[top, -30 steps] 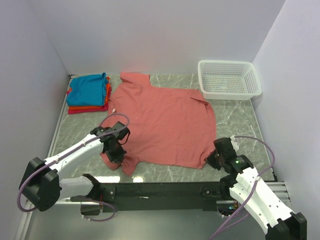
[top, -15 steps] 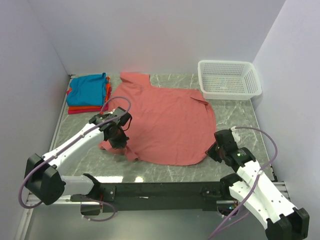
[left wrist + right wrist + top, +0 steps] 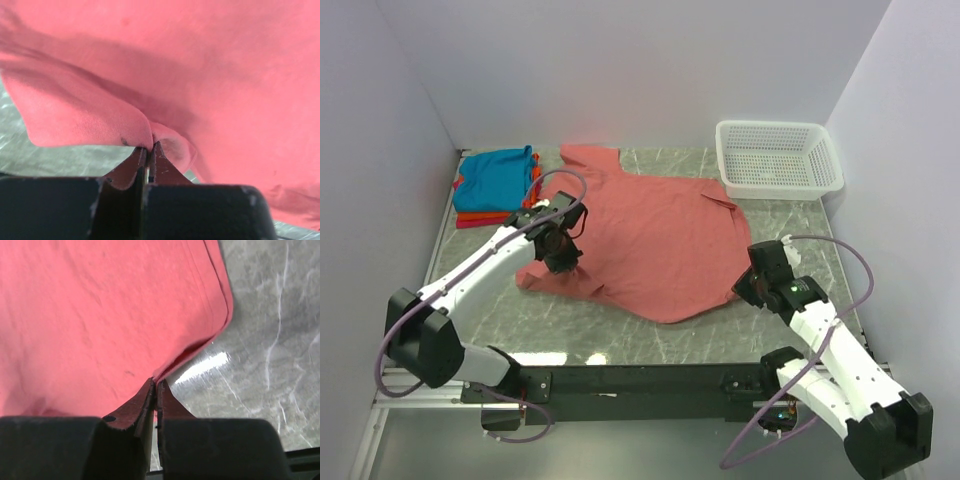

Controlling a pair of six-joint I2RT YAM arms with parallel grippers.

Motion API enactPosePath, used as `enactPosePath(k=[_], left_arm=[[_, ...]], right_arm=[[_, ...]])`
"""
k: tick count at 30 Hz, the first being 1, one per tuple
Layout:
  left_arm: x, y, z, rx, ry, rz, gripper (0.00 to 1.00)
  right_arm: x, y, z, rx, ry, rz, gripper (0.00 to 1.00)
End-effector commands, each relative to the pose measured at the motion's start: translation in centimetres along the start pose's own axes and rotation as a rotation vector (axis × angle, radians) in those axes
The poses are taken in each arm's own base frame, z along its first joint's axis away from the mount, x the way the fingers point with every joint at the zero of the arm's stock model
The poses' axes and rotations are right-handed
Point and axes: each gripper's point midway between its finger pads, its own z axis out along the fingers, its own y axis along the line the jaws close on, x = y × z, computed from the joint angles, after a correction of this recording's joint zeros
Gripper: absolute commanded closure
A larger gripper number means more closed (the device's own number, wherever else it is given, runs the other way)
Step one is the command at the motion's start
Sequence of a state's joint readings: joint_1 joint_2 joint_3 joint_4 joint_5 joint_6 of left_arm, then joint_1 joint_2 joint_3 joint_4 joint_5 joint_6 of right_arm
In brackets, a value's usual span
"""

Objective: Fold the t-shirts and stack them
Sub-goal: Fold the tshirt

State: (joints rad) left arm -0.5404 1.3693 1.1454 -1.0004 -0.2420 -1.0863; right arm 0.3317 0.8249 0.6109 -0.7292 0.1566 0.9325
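The large salmon-pink t-shirt lies spread on the marble table, its near hem lifted and pulled toward the back. My left gripper is shut on the shirt's near left corner; the left wrist view shows the cloth pinched at the fingertips. My right gripper is shut on the near right corner; the right wrist view shows the hem pinched between the tips. A stack of folded teal-blue, orange and red t-shirts sits at the back left.
A white plastic mesh basket stands at the back right corner. White walls close the table on three sides. Bare marble table shows along the near edge in front of the shirt.
Both grippers have moved away from the near edge toward the back, carrying the shirt's near corners with them. The near hem has drawn up over the shirt, baring more table in front.
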Motion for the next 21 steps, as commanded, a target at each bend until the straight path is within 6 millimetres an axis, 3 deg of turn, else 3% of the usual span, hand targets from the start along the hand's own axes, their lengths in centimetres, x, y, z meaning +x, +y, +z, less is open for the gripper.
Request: enactPosePath(k=[1, 7, 10, 17, 21], left_arm=[[-2.5, -2.4, 0.2, 0.055, -0.068, -0.004, 0.99], [-4.5, -3.6, 1.0, 0.049, -0.129, -0.042, 0.99], [-5.1, -3.1, 1.4, 0.03, -0.152, -0.067, 0.99], [-7.8, -5.5, 1.3, 0.132, -0.229, -0.084, 0.99], [-8.7, -5.9, 2.5, 0.112, -0.22, -0.084, 0.99]], right_arm=[[-3.1, 2.4, -0.4, -0.059, -0.093, 0.012, 0.96], [-5.0, 2.6, 0.2, -0.039, -0.141, 0.019, 0.96], [-6.0, 3.0, 0.6, -0.038, -0.158, 0.026, 0.96], [-7.2, 4.0, 1.5, -0.046, -0.169, 0.023, 0.96], [-7.9, 4.4, 1.8, -0.047, -0.182, 0.029, 0.96]])
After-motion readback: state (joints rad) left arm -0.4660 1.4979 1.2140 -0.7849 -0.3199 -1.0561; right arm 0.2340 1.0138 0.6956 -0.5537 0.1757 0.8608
